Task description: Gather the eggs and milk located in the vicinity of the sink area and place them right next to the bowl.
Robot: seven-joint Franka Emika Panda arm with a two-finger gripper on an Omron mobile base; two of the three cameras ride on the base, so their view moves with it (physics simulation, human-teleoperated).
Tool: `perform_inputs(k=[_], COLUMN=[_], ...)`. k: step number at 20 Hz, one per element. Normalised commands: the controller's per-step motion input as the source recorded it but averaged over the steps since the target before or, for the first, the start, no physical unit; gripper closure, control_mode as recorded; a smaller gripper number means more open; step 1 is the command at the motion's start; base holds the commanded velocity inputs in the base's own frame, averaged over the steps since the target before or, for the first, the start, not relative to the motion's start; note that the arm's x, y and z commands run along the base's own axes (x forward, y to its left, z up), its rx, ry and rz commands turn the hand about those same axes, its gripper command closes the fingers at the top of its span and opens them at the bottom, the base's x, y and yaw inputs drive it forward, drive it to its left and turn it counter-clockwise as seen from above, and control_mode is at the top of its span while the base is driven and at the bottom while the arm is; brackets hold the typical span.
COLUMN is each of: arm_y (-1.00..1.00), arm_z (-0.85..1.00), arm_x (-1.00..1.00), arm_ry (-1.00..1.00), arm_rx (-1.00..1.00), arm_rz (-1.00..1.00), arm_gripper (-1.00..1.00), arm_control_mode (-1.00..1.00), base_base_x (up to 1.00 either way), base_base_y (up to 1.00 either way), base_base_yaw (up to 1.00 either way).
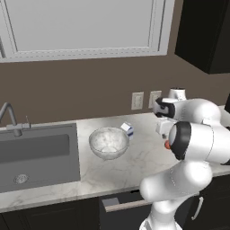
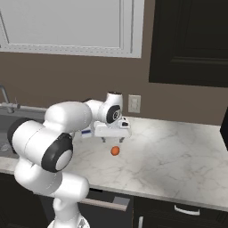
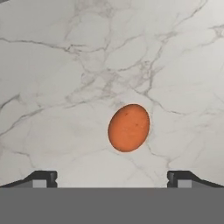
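Eggs and milk are only partly gathered, by the look of it. The milk [image 1: 128,129] already stands just beside the bowl [image 1: 108,142] on the counter [image 1: 134,166], right of the sink [image 1: 38,155]. One egg [image 2: 115,151] lies alone on the marble, well apart from the bowl, directly under the hand [image 2: 113,139], whose fingers are spread wide and hold nothing. I judge this egg needs picking up next; where the second egg is I cannot tell.

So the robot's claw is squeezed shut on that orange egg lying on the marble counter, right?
Not quite. The gripper is open and empty above the orange egg, which lies untouched on the marble counter. The hand view shows the fingertips spread wide.
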Motion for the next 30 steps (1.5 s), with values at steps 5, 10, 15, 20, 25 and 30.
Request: perform_inputs(k=[5, 10, 15, 20, 25, 30], arm_y=[-0.24, -0.02, 0.0, 0.0, 0.0, 0.0], arm_z=[-0.4, -0.03, 0.0, 0.0, -0.02, -0.05], arm_x=[0.26, 0.24, 0.04, -0.27, -0.07, 0.03], arm_ry=[-0.03, 0.0, 0.0, 0.0, 0.0, 0.0], arm_rx=[0.01, 0.0, 0.0, 0.0, 0.0, 0.0], arm_rz=[0.0, 0.0, 0.0, 0.0, 0.0, 0.0], arm_gripper=[-1.0, -1.0, -1.0, -1.0, -1.0, -1.0], arm_control_mode=[-1.0, -1.0, -1.0, -1.0, -1.0, -1.0], base_base_x=[0.0, 0.0, 0.0, 0.0, 0.0, 0.0], base_base_y=[0.0, 0.0, 0.0, 0.0, 0.0, 0.0], base_base_yaw=[0.0, 0.0, 0.0, 0.0, 0.0, 0.0])
